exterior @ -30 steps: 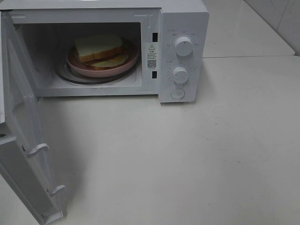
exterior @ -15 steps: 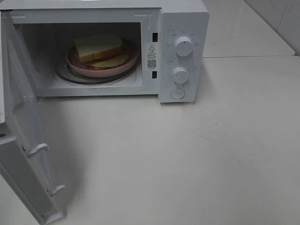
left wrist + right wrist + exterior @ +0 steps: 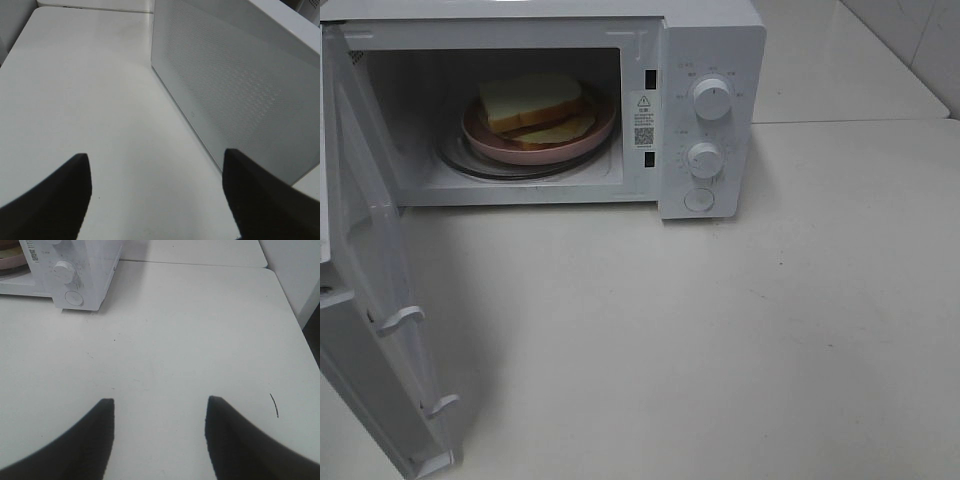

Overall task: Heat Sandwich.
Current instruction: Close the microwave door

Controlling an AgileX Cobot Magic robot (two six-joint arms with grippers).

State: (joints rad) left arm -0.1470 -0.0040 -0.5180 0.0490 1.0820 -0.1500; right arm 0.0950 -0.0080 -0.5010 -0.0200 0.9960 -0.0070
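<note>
sandwich (image 3: 532, 105) sits on pink plate (image 3: 485, 143) inside microwave (image 3: 712, 40), placed for heating | door (image 3: 370, 300) stands open, likely next to shut | left gripper (image 3: 155, 155) spread, empty | right gripper (image 3: 160, 400) spread, empty

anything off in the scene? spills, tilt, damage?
Nothing spilled or damaged. The sandwich sits on the pink plate inside the microwave; its top slice is skewed off the lower one. The door stands wide open. Left gripper and right gripper are open, holding nothing.
</note>
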